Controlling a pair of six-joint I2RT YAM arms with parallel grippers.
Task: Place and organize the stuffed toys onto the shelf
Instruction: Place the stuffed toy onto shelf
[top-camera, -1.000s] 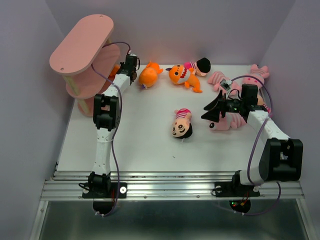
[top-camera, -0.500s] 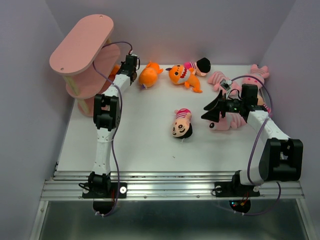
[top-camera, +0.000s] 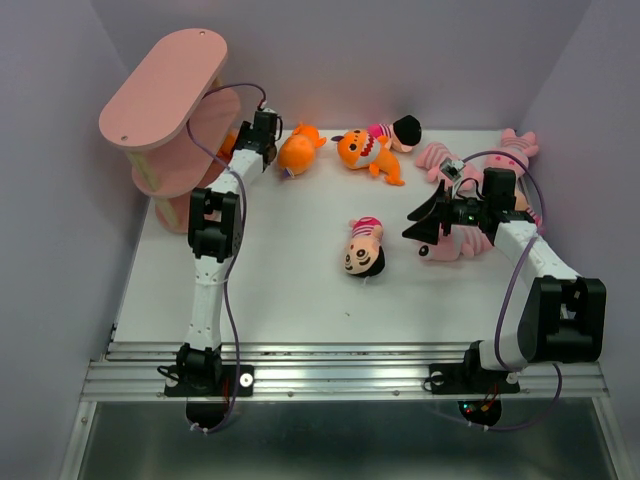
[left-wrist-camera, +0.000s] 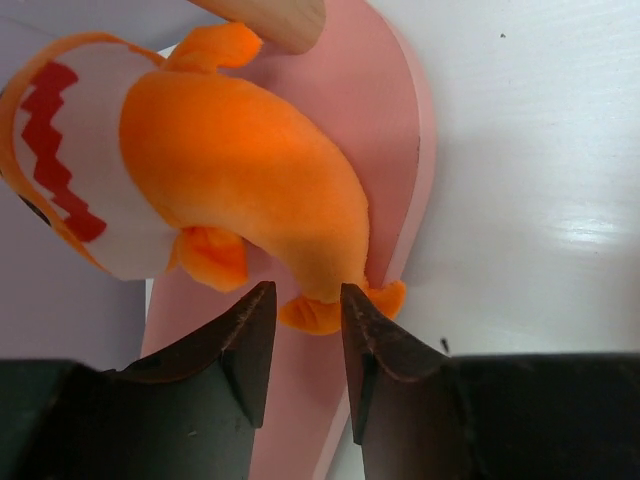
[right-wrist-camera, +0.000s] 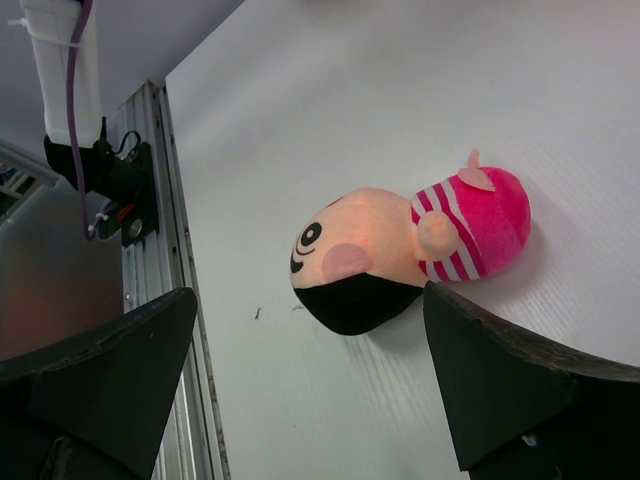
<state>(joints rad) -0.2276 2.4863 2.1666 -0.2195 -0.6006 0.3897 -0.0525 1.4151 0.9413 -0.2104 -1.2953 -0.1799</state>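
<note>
An orange shark toy lies on the bottom board of the pink shelf, its tail fin just at my left gripper's tips. The jaws stand slightly apart and do not pinch it. In the top view that gripper is at the shelf's right end. My right gripper is wide open and empty above the table, facing a black-haired doll in magenta stripes, which lies mid-table. Two more orange toys and another doll lie at the back.
Light pink striped animals lie at the back right and under my right arm. A pale wooden post stands just beyond the shark. Purple walls close in the left, back and right sides. A metal rail runs along the near edge.
My left wrist has shifted very slightly upward. The right arm and the toys on the table have not moved.
</note>
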